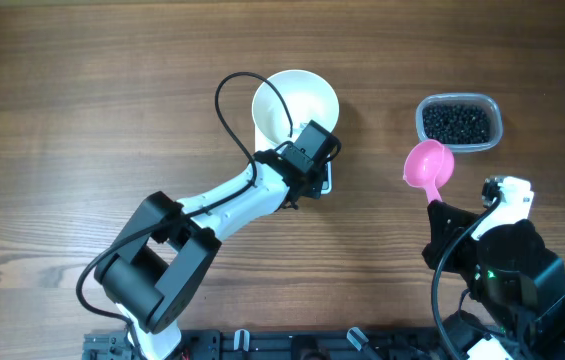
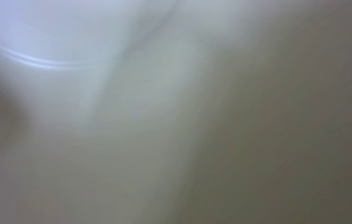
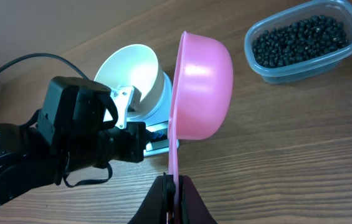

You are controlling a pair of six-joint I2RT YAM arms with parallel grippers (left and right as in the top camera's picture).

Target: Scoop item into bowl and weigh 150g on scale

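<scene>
Right claw (image 3: pixel 172 186) clenched on the pink scoop (image 3: pixel 204 87) — left claw (image 3: pixel 129 106) shut at the scale's panel.
Beads (image 3: pixel 303 37) lay in the tub (image 3: pixel 350 55) ahead-right of the right claw, well apart.

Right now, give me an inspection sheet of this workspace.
Surface: wooden table.
Job's things: beans in tub; bowl on scale, empty.
Clutter: nothing seen.
Grippers: left gripper shut at scale's panel; right gripper shut on scoop handle, scoop empty.
Cables: black cable loops off left arm beside bowl.
Surroundings: nothing seen.
</scene>
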